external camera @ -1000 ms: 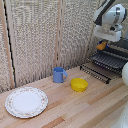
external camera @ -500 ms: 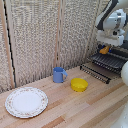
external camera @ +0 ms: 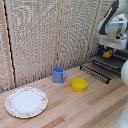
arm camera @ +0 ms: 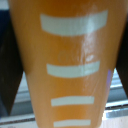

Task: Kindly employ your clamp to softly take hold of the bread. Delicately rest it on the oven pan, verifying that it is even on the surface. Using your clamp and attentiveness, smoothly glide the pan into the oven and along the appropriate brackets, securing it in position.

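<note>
The clamp (external camera: 108,50) hangs from the white arm at the exterior view's right and is shut on the bread (external camera: 108,54), a small orange block. The bread is held just over the oven pan (external camera: 100,67), a dark wire-rack-like tray; I cannot tell whether they touch. In the wrist view the bread (arm camera: 72,60) fills the picture, orange with pale stripes, and the dark fingers (arm camera: 7,70) press on both its sides. Grey metal bars (arm camera: 120,87) show beneath it. The oven's body is hidden behind the arm at the right edge.
On the wooden table stand a blue mug (external camera: 59,75), a round yellow bowl (external camera: 78,84) and a white patterned plate (external camera: 26,101) toward the exterior view's left. A woven screen (external camera: 45,35) closes off the back.
The clamp stays shut on the bread over the pan and has sunk clearly. Nothing on the table has moved.
</note>
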Robot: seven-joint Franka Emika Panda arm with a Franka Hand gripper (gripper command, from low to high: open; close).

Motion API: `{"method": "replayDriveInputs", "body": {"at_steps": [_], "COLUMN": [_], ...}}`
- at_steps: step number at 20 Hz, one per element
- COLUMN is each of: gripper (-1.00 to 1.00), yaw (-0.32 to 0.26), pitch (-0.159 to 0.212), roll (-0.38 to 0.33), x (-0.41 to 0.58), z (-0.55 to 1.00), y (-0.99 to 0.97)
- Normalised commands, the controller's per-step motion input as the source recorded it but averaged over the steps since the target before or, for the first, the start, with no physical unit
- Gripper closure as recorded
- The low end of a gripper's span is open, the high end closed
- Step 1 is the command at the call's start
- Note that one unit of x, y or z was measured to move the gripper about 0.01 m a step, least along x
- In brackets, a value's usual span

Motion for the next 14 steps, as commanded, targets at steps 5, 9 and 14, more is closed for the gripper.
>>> {"method": "replayDriveInputs", "body": {"at_steps": [5, 9, 14], "gripper": [-1.0, -1.0, -1.0], "yaw": [-0.003, 0.0, 0.024], "pitch": [0.009, 0.0, 0.005], "roll": [0.007, 0.025, 0.057], "x": [0.17, 0.034, 0.018], "z": [0.0, -0.02, 0.04], "y": [-0.09, 0.0, -0.01]}}
